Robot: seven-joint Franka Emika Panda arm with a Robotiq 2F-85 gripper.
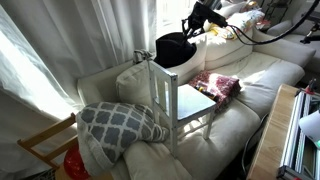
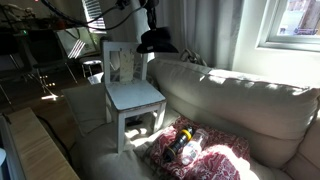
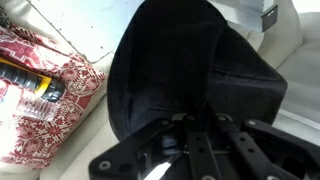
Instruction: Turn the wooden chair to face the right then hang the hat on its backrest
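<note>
Cream sofa holds the wooden chair; overhead, tool clenched on the black hat, its tips hidden by felt.

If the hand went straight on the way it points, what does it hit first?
The hat held in the hand leads. Past it the wrist view shows sofa, red patterned cloth and part of the chair; probably the sofa, not the chair. Depth is unclear.

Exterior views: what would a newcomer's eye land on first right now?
First, the black hat, held up in the air by the shut jaws, close to the top of the backrest. Next, the wooden chair itself, oddly standing on the seat of a white sofa. Then the red patterned cloth lying on the sofa beside it.
</note>
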